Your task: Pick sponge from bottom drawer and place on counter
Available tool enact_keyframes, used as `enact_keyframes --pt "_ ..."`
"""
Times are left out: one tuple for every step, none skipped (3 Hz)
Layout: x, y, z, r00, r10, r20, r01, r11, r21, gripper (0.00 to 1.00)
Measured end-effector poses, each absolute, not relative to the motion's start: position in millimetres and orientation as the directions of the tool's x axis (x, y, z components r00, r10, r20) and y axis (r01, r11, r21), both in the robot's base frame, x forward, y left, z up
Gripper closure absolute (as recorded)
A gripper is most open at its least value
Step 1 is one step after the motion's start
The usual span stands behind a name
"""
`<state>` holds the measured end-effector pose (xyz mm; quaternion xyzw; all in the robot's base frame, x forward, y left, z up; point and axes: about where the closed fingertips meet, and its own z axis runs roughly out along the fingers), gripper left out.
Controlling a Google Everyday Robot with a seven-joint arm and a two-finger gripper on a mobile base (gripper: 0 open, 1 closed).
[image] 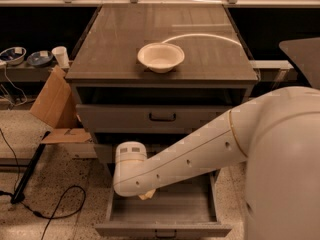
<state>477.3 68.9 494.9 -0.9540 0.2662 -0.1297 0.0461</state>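
The bottom drawer is pulled open at the foot of the grey cabinet. My white arm is rising above its left part, and the wrist hangs over the drawer floor. My gripper sits under that wrist above the drawer and is hidden by it. A small pale yellow piece, which looks like the sponge, pokes out just below the wrist. I cannot tell if it is held. The counter is the dark glossy top of the cabinet.
A white bowl and a white curved cable lie on the counter. The middle drawer is closed. A cardboard box, a cup and floor cables are at the left. A dark table is at the right.
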Motion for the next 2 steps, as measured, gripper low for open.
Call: enact_keyframes --pt "484.2 74.2 580.9 0.797 -0.527 0.295 -0.502 -0.85 -0.162 1.0" --pt "500.3 71.4 657.1 0.762 -0.557 0.331 -0.528 -0.83 -0.18 1.0"
